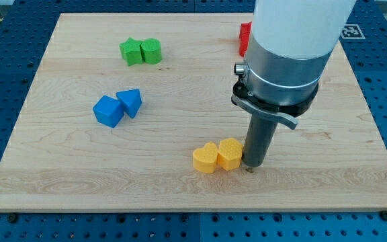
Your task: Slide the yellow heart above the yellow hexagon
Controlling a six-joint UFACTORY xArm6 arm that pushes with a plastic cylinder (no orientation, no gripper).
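Note:
The yellow heart (205, 158) lies on the wooden board (180, 101) at the view's lower middle. The yellow hexagon (230, 153) touches it on its right side. My tip (252, 165) rests on the board just right of the hexagon, touching or almost touching it. The heart is on the far side of the hexagon from my tip.
A green star (132, 52) and a green block (151, 51) sit together at the upper left. A blue cube (108, 111) and a blue triangular block (130, 102) sit at the left. A red block (245, 38) shows partly behind the arm (294, 47).

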